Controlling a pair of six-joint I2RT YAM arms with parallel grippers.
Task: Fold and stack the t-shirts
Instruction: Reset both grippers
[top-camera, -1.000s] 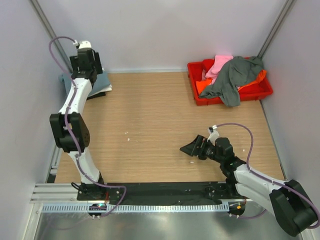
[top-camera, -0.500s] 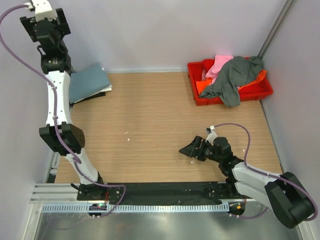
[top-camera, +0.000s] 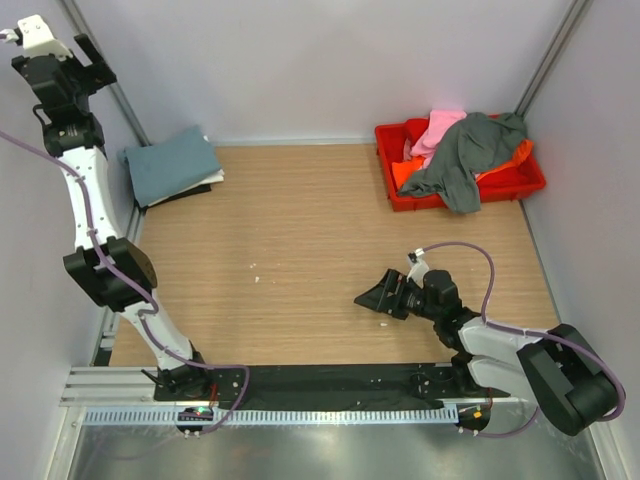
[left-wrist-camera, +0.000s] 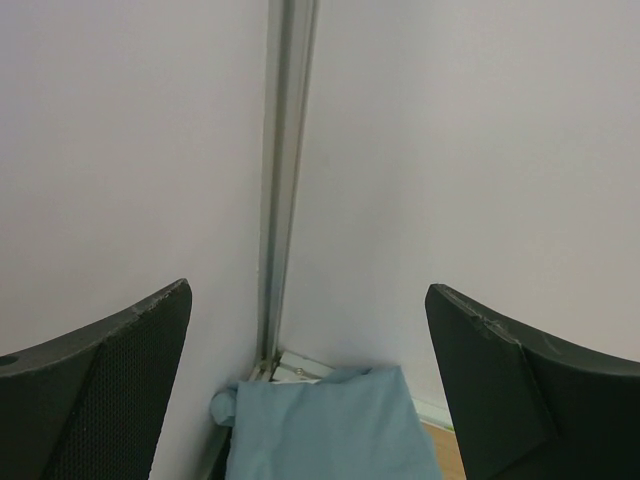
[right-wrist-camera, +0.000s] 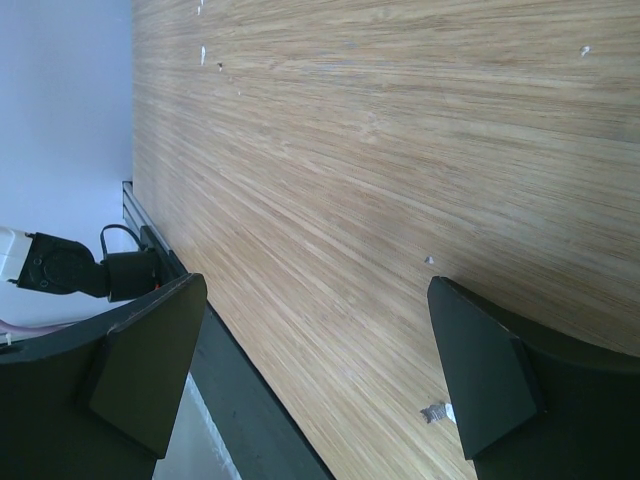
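Blue-grey t-shirt (top-camera: 170, 165): folded, lying on what looks like a white t-shirt (top-camera: 207, 182) in the table's (top-camera: 300, 230) far left corner; I judge the stack begun. Outstanding: dark grey t-shirt (top-camera: 462, 152), pink t-shirt (top-camera: 438, 128) and orange t-shirt (top-camera: 404, 176), heaped unfolded in the red crate (top-camera: 415, 201), far right. I log the left gripper (left-wrist-camera: 308, 290) raised high near that corner and the right gripper (right-wrist-camera: 315, 285) low over bare wood, both spread wide, holding nothing.
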